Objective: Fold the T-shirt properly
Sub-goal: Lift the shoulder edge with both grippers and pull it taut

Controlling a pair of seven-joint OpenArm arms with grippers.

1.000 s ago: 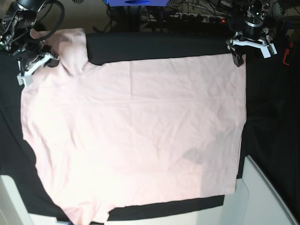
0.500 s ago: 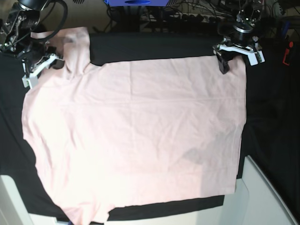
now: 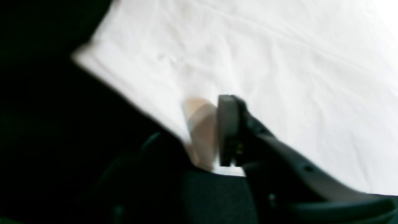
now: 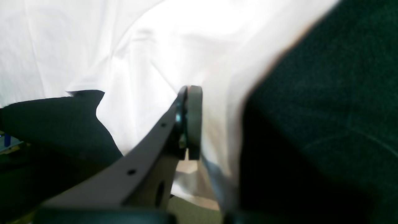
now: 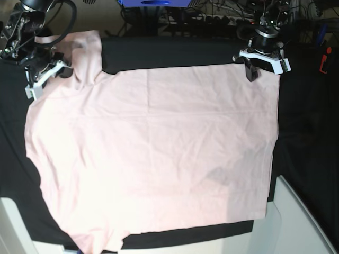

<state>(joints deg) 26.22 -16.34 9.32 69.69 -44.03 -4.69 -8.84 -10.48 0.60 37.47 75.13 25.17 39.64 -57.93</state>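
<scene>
Since a second ago we see the left gripper (image 5: 258, 66) slid along the far edge of the bench (image 5: 175, 50), from beyond the shirt's far corner to a spot just inside it, over the hem; the right gripper (image 5: 41, 79) has barely shifted. We count one T-shirt (image 5: 153, 153), pale pink, spread flat with its plain side up over the one black table cloth (image 5: 307, 132); a faint grey patch shows through the fabric nearer the front edge. One sleeve (image 5: 85, 53) points away toward the far side beside the right gripper, and a second sleeve lies at the near edge of the view. We count two arms, one at each far corner of the shirt. In the right wrist view the right gripper (image 4: 189, 123) has its jaws clenched together with pink fabric draped around and under them; whether cloth is pinched between them we cannot tell. In the left wrist view, which is blurred, the left gripper (image 3: 214, 132) sits at the shirt's edge with one dark pad plain and a pale shape beside it; whether those jaws are parted, clenched or grasping cloth we cannot tell.
</scene>
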